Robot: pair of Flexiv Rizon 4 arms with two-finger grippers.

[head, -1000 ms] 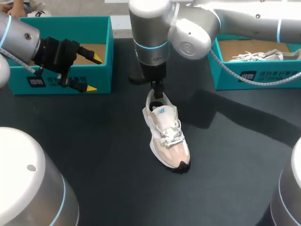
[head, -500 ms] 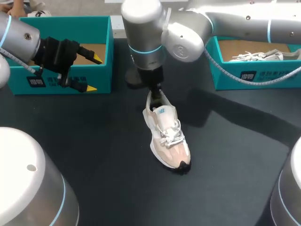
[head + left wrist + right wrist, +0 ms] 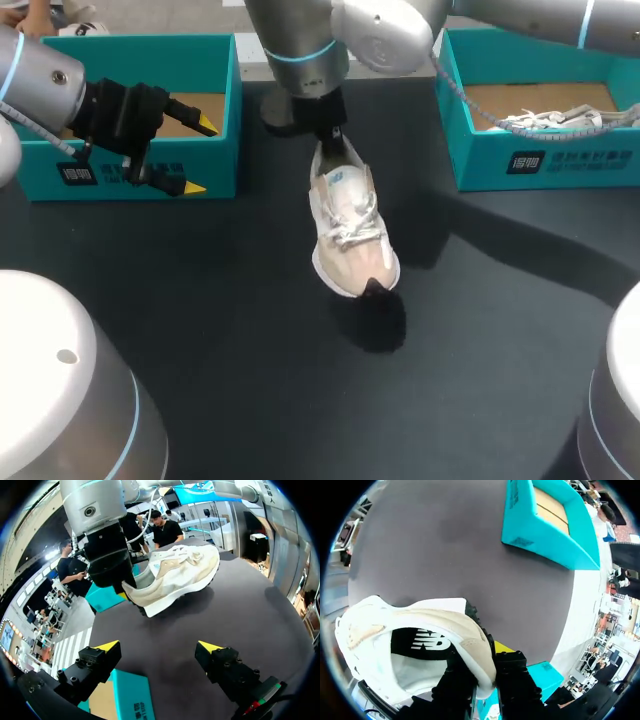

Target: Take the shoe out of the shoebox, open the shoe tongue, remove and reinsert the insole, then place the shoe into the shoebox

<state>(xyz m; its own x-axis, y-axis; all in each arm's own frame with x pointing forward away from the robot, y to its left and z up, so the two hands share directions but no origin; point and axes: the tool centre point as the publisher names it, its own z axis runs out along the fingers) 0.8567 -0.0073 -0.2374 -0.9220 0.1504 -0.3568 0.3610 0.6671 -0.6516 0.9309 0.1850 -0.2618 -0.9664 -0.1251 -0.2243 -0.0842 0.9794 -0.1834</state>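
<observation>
The right claw [image 3: 328,135] is clamped on the shoe [image 3: 350,215], with its 2 fingers pinching only the padded heel collar [image 3: 475,645]. The shoe hangs below it toe-down, clear of the tabletop [image 3: 200,330], with its shadow on the surface underneath. That narrow grip on a soft, foldable edge is the main risk. The whole weight hangs from 1 small patch, so a quick swing or a sudden stop could make the collar buckle or slide out, and the shoe would drop. A dark insole [image 3: 427,642] shows inside the opening just ahead of the fingers, though it is hard to tell whether it lies fully flat. If it is loose, tilting the shoe could shift it. The left claw [image 3: 198,156] is spread wide and holds nothing. It hovers over the near wall of the left shoebox [image 3: 222,160], whose bare cardboard floor lies just under and behind it. If the shoe goes there, the hanging toe could catch on the box wall, or the shoe could strike those open fingers. The loose laces [image 3: 192,555] could also catch on a yellow tip. The right shoebox [image 3: 560,160], well away from both claws, already holds a second shoe [image 3: 555,118], so placing the shoe there risks it landing on top and tipping.
</observation>
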